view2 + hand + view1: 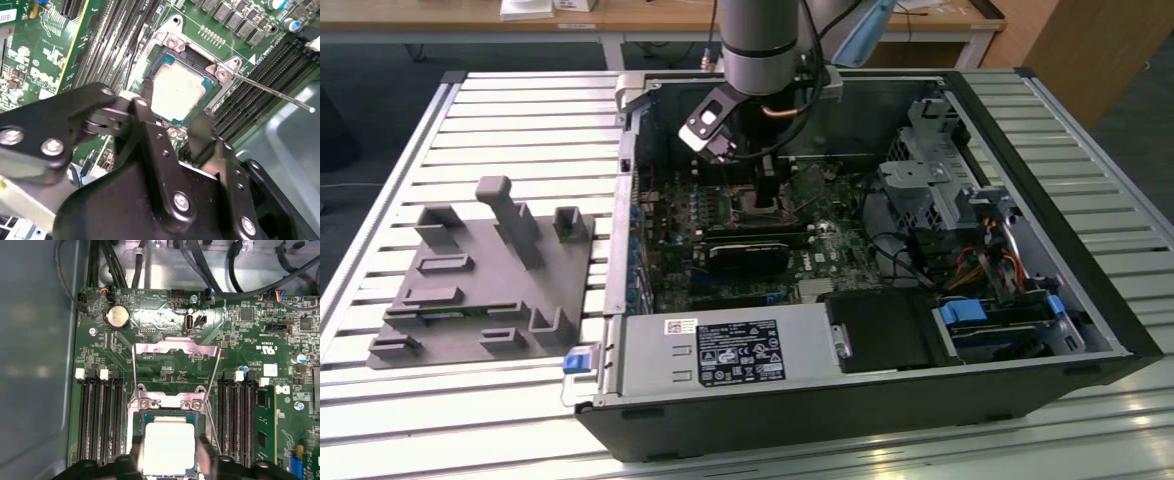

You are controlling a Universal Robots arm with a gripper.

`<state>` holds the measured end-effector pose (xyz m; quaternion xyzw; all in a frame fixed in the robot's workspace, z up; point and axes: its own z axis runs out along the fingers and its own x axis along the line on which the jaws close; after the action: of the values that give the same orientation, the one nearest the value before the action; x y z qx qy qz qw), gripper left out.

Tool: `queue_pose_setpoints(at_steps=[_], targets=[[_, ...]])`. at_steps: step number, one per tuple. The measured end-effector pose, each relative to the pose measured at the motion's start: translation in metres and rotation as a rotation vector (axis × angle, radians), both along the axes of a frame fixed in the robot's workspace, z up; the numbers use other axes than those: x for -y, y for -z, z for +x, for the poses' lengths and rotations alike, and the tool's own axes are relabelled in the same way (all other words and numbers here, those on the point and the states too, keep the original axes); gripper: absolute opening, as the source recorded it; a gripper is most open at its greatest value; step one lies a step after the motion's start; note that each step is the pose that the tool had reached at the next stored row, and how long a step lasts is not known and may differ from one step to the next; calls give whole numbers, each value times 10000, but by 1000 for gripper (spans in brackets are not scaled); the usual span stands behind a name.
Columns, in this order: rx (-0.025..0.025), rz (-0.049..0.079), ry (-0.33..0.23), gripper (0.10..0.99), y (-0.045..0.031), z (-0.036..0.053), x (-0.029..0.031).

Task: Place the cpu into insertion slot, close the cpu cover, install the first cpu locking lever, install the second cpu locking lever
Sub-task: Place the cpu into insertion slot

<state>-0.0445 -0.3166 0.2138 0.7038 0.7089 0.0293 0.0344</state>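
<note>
The cpu (168,446) (179,90) is a pale silver square sitting level in or just over the insertion slot (170,401) (199,61). My gripper (169,462) (172,124) (765,205) reaches down into the open computer case, its black fingers (145,117) open around two opposite sides of the chip. The cpu cover (176,347) is swung back open beyond the socket. Two thin locking levers (134,371) stand free on either side of it, and one lever (272,91) juts away from the socket's corner.
Long black memory slots (100,415) flank the socket on both sides. In the exterior view, a black graphics card (750,250) lies just in front of the gripper and a power supply (720,352) sits at the case front. Cables and a drive cage (947,190) fill the exterior view's right. A grey fixture (480,270) rests on the table.
</note>
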Motion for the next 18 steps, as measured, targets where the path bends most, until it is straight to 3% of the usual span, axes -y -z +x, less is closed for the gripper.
queue_pose_setpoints(at_steps=[2, 5, 6, 8, 9, 10, 11, 12, 18], targets=[[-47, 4, -1, 471, -7, 3, 2], [-207, 7, 0, 357, -11, 14, 12], [-267, 25, 0, 357, -13, 18, 16], [-375, 106, -1, 239, -12, 28, 22], [-404, 224, -3, 180, -12, 31, 27], [-418, 406, -6, 180, -12, 32, 37], [-421, 571, -10, 122, -12, 33, 48], [-422, 678, -13, 122, -11, 34, 58], [-446, 742, -12, 106, -12, 58, 66]])
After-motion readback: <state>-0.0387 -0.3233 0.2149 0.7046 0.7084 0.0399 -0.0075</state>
